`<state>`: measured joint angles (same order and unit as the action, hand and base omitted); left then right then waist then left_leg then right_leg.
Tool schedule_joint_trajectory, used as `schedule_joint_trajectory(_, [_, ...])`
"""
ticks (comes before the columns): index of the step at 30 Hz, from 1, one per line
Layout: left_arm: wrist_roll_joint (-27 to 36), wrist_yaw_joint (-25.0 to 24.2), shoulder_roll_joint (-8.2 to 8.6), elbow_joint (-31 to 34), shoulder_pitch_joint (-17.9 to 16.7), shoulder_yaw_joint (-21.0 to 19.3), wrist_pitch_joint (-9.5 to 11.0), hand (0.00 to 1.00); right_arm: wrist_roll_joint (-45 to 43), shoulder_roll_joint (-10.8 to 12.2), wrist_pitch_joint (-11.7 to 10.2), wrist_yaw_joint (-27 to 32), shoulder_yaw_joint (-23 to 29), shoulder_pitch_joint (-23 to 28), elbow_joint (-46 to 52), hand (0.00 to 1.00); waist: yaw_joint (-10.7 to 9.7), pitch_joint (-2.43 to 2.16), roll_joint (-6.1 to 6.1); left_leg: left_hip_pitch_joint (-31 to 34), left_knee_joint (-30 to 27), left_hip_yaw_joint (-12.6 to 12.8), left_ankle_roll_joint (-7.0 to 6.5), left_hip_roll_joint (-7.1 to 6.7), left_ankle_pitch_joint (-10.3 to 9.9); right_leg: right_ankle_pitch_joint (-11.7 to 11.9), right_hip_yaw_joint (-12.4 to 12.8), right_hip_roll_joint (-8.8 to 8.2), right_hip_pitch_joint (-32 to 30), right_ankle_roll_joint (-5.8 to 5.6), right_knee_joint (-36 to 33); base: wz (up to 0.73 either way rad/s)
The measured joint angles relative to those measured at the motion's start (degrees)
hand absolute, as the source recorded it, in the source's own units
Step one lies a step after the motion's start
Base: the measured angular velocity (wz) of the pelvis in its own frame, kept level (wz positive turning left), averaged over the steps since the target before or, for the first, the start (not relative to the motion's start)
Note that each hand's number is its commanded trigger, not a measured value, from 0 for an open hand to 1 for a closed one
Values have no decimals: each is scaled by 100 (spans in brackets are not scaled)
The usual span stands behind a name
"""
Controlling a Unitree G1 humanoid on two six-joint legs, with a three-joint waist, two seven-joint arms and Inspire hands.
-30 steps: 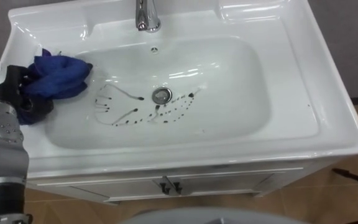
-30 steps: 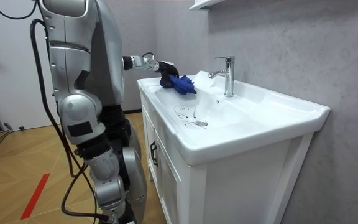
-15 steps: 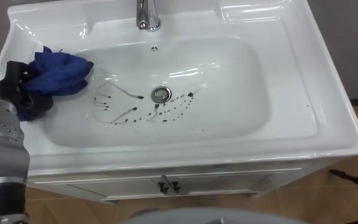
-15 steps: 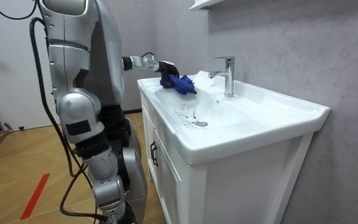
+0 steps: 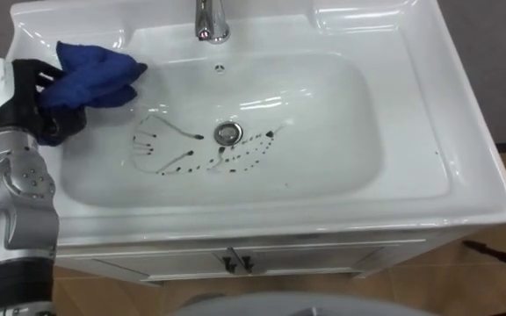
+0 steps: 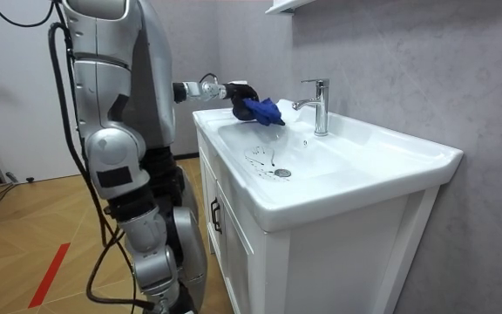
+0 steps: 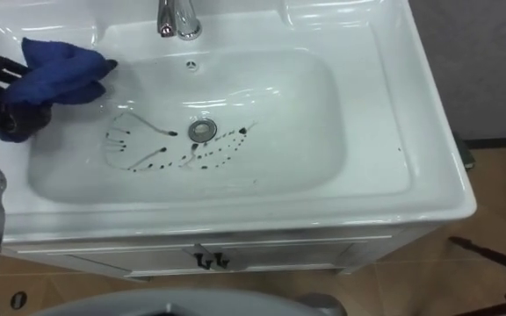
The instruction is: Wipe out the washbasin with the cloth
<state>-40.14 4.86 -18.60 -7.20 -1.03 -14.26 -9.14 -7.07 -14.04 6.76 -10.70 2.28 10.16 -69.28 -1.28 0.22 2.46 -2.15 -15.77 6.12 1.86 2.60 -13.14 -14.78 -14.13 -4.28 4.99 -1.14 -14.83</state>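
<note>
Over the left rim of the basin [image 5: 415, 180], left hand [image 5: 35, 92] is clutching bunched blue cloth [image 5: 95, 75]: soft, light, probably best held mid-wad.

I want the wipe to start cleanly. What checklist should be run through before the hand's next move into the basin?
1. Cloth gripped: ok; the left hand is curled round the blue cloth.
2. Cloth touching the dirt: not ok; it is held at the left rear edge of the basin, apart from the dark marks.
3. Dirt located: ok; the marks lie on both sides of the drain.
4. Faucet out of the way: ok; it stands at the back rim, off the line from cloth to marks.
5. Cloth damp: cannot tell.
</note>
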Motion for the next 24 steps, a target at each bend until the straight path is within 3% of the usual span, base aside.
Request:
schedule_joint_trajectory(7, [-10, 203, 188, 171, -12, 140, 385, 100, -33, 36, -123, -84, 4, -98, -251, 0, -67, 10, 2, -47, 5, 101, -1, 3, 0, 1, 132, 3, 0, 0, 10, -7])
schedule_joint_trajectory(14, [127, 256, 198, 165, -14, 542, 675, 100, -29, 44, -238, -86, -107, -121, -349, 0, -154, 26, -22, -93, 18, 171, -1, 10, 0, 2, 194, 6, -2, -2, 3, -5])
schedule_joint_trajectory(24, [-28, 248, 272, 150, -105, 1033, 834, 100, -98, 54, -349, -76, -106, -123, -380, 0, -205, 45, -28, -148, 41, 193, -1, 20, 0, 11, 208, 20, 58, 6, 36, -1])
